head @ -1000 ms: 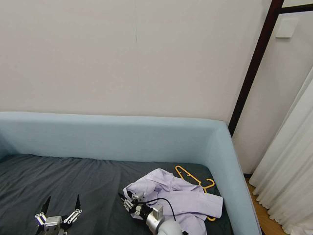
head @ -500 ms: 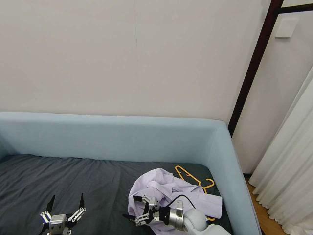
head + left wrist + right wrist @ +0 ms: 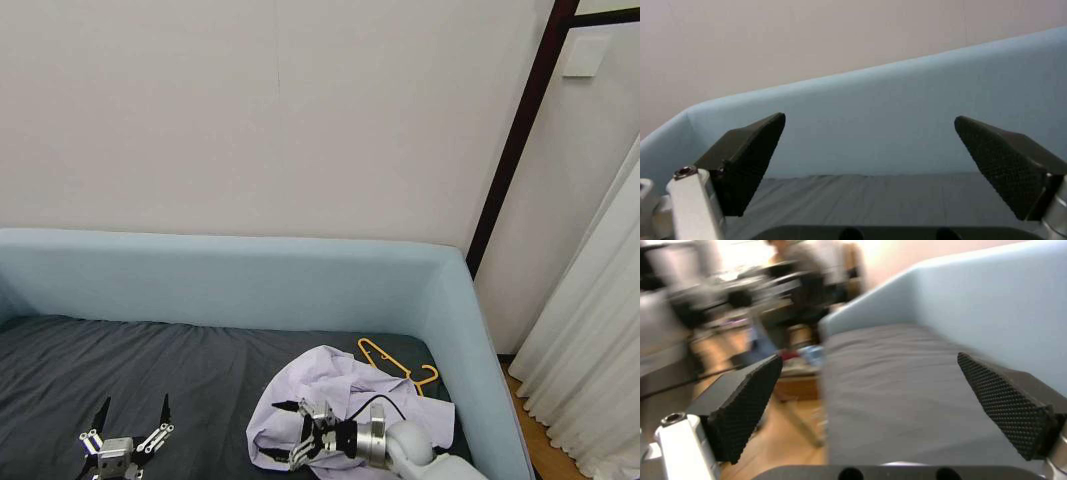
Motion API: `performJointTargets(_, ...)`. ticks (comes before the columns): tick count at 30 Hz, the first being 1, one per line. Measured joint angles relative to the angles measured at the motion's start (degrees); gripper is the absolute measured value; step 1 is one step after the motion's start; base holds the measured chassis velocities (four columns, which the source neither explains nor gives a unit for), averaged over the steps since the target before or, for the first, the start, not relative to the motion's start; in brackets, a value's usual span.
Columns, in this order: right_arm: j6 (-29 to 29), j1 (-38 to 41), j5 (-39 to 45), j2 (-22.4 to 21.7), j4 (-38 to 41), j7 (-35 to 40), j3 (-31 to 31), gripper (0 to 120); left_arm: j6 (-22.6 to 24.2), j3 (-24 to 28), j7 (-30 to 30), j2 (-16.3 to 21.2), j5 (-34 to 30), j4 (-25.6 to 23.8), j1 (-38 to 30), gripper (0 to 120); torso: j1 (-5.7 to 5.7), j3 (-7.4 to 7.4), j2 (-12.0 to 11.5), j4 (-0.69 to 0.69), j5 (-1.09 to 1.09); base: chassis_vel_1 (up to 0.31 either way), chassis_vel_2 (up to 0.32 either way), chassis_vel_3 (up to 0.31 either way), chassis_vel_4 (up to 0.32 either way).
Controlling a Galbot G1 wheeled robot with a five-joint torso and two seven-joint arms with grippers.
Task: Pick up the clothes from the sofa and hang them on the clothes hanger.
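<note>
Crumpled lilac shirt partly over orange hanger

Plain pale wall; dark door frame; white curtain at right; wood floor.

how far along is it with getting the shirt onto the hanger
Nothing looks done yet: the crumpled lilac shirt lies on the light blue sofa, draped partly over the orange clothes hanger. In hand: the right pincer sits open at the shirt's near edge, gripping nothing; the left pincer hangs open over the dark grey seat. Left: grasp the shirt, lift it, hang it.
</note>
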Motion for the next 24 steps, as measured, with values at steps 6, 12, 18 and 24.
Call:
performJointTargets(6, -7.5, 1.7, -4.0, 0.1, -1.8, 13.9, 2.2, 100, 0.0, 0.2, -0.4, 0.4, 0.0, 0.6, -0.3, 100, 0.0, 0.0, 0.0, 0.0, 0.0, 0.0, 0.0, 0.0, 0.0)
performJointTargets(12, -14.5, 3.4, -12.0, 1.8, -8.2, 20.0, 3.9, 100, -0.1, 0.1, -0.6, 0.6, 0.0, 1.4, -0.7, 100, 0.0, 0.0, 0.0, -0.01, 0.0, 0.0, 0.0, 0.0, 0.0)
performJointTargets(18, -14.6, 4.4, -17.5, 3.8, -14.0, 13.0, 5.1, 100, -0.1, 0.2, -0.6, 0.3, 0.1, 1.7, -1.0, 100, 0.0, 0.0, 0.0, 0.0, 0.0, 0.0, 0.0, 0.0, 0.0)
performJointTargets(24, -14.1, 4.9, -20.5, 5.9, -17.6, 11.7, 5.8, 84, -0.1, 0.3, -0.6, -0.1, 0.4, 1.9, -1.1, 100, 0.0, 0.0, 0.0, 0.01, -0.01, 0.0, 0.0, 0.0, 0.0)
